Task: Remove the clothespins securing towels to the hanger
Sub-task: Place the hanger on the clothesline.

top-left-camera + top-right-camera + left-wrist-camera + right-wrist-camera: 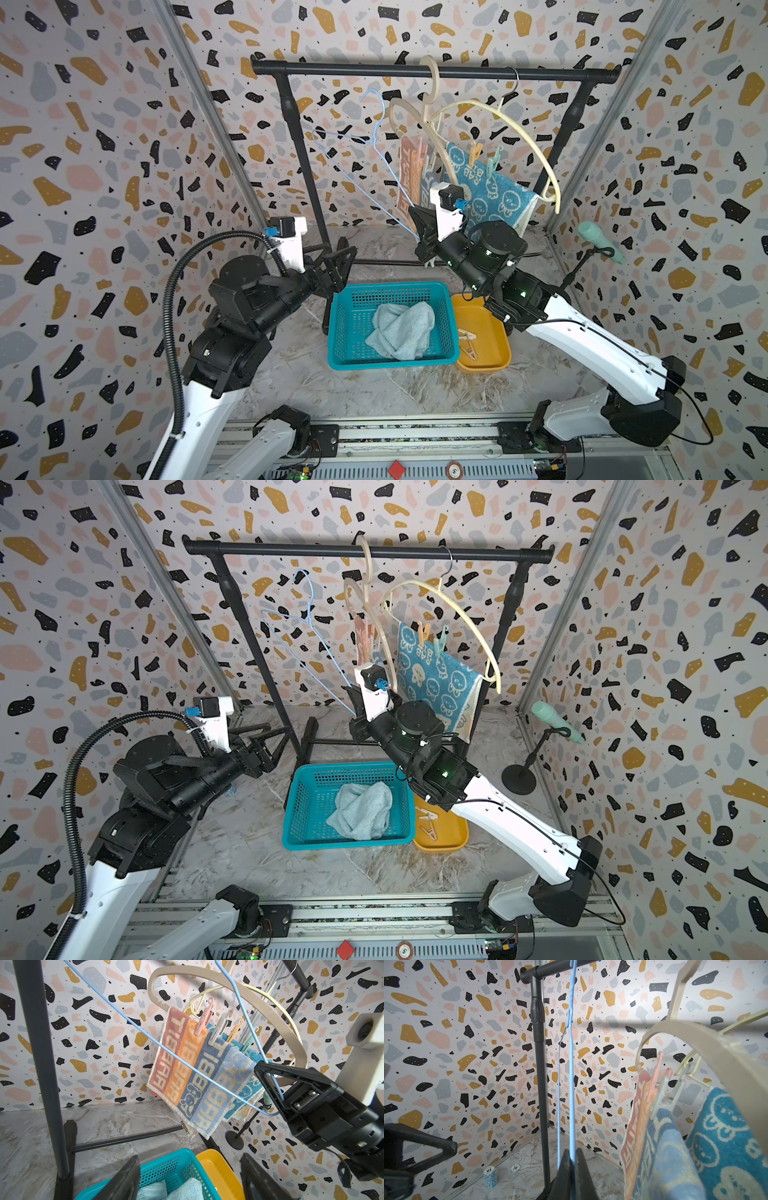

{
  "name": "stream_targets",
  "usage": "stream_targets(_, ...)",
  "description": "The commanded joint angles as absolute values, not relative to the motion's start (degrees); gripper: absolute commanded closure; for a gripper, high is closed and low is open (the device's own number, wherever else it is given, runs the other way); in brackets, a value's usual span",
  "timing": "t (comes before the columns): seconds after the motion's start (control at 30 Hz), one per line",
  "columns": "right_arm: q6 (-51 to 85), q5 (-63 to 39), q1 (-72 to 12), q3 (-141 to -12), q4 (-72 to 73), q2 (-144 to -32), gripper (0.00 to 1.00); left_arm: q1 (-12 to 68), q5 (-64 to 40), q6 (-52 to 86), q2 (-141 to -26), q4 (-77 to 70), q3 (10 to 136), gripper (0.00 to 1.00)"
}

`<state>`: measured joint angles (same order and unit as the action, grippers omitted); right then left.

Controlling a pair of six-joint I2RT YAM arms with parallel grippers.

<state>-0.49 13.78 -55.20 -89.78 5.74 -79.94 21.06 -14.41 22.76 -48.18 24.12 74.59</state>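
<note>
Four clothespins clipped on. Pink clothespin (204,1020) and white clothespin (218,1031) pinch the top edge of the striped towel (197,1076), which hangs under the beige hanger (207,975). Just behind it, the yellow clothespin (475,153) and mint clothespin (493,161) hold the teal rabbit towel (490,195) to the cream hanger (536,141). Both hangers hook over the black rail (436,71).

We note loose clothespins (467,340) lying in the yellow tray (486,365). The tray sits against the right wall of the teal basket (390,286). The pale blue towel (401,330) lies crumpled inside the basket. Basket and tray stand on the marbled tabletop (291,374), in front of the rack.

Right end effector (572,1157): closed tight on the lower corner of the blue wire hanger (571,1084), wire pinched between the fingertips. The hanger stands tilted to the left of the striped towel. In both top views its hook sits below the rail; we cannot tell whether it touches.

Left end effector (336,262): jaws spread wide, nothing between them. It hovers near the basket's rear left corner, well apart from the towels.
</note>
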Motion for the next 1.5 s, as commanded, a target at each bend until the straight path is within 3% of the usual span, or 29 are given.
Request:
stream_targets(0.0, -1.49, 14.25, -55.89, -93.46, 9.43, -79.75, 1.00, 21.02, -15.16, 23.14, -47.15, 19.97, 73.89, 0.24)
stream_targets(1.47, -6.72, 26.26, -55.88, -117.62, 8.63, -99.62, 1.00, 21.03, -13.61, 25.07, -45.58, 17.55, 71.36, 0.26)
